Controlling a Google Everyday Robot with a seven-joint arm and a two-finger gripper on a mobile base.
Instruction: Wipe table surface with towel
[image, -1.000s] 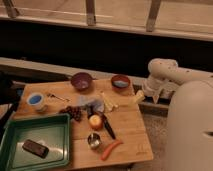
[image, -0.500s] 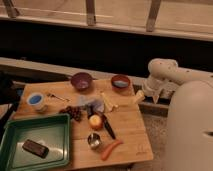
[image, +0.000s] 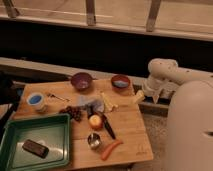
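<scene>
Towel (image: 94, 105) lies crumpled at the middle of the table (image: 130, 135), just beside a dark grape cluster (image: 75, 113). Purple bowl (image: 81, 80) stands behind it. Tool (image: 140, 97) is at the table's right edge, apart from the towel; it is open.

table (image: 127, 131): light wood, I see faint plank lines
towel (image: 94, 105): grey-blue
tray (image: 52, 135): green
block (image: 36, 148): dark brown
left bowl (image: 81, 80): purple
right bowl (image: 120, 81): reddish outside, blue inside
cup (image: 36, 100): white, blue centre
grapes (image: 75, 113): I read dark red
gripper (image: 141, 96): cream, at the table's right edge
arm (image: 165, 75): off-white
</scene>
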